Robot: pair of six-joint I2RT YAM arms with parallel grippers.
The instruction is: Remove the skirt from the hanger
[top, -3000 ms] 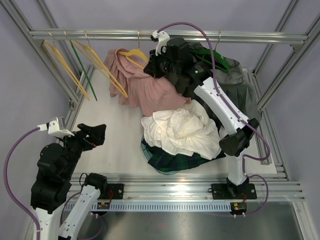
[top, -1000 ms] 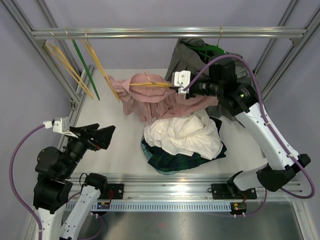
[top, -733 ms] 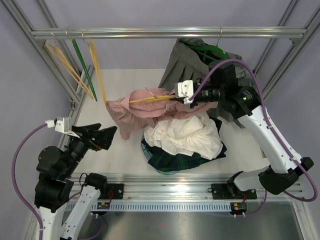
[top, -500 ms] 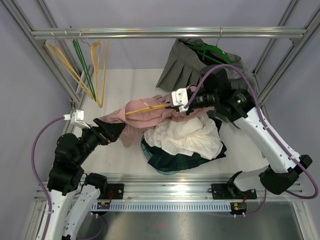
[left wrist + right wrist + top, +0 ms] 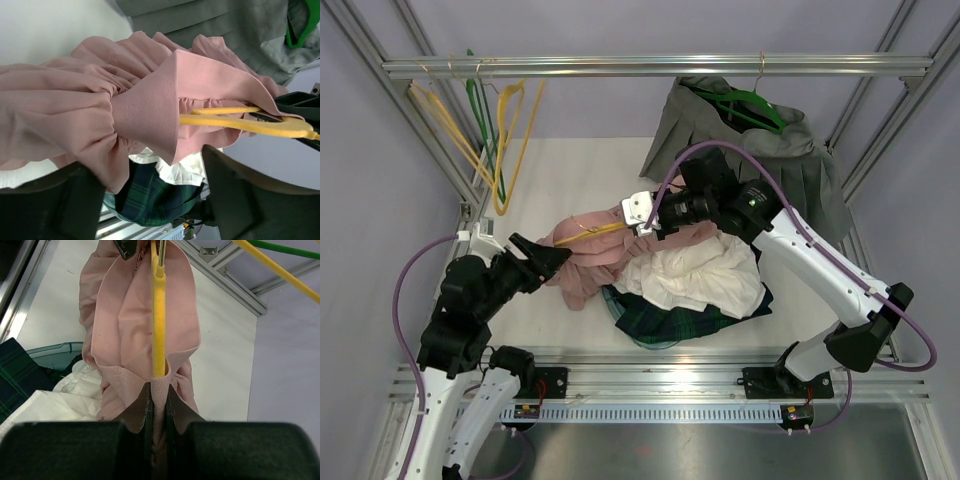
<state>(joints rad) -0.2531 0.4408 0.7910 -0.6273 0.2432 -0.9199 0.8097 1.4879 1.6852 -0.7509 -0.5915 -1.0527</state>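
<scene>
The pink skirt (image 5: 582, 262) hangs bunched on a yellow hanger (image 5: 592, 231) held low over the table. My right gripper (image 5: 642, 222) is shut on the hanger's right end, with the skirt's waistband pinched over it; in the right wrist view the hanger (image 5: 159, 315) runs straight out from the gripper (image 5: 159, 396). My left gripper (image 5: 548, 256) is at the skirt's left end, open. In the left wrist view the gathered skirt (image 5: 125, 115) lies mostly beyond the gripper's (image 5: 152, 167) two dark fingers (image 5: 240, 195), and the hanger (image 5: 240, 122) pokes out on the right.
A white garment (image 5: 692, 268) and a green plaid one (image 5: 660, 322) lie heaped under the skirt. A grey skirt (image 5: 760, 150) hangs on a green hanger (image 5: 750, 100) from the rail (image 5: 620, 67). Empty yellow and green hangers (image 5: 500, 130) hang at the left.
My right arm has carried the hanger and skirt off the rail, down and toward me. My left gripper has come up to the skirt's left end, and its jaws have narrowed.
</scene>
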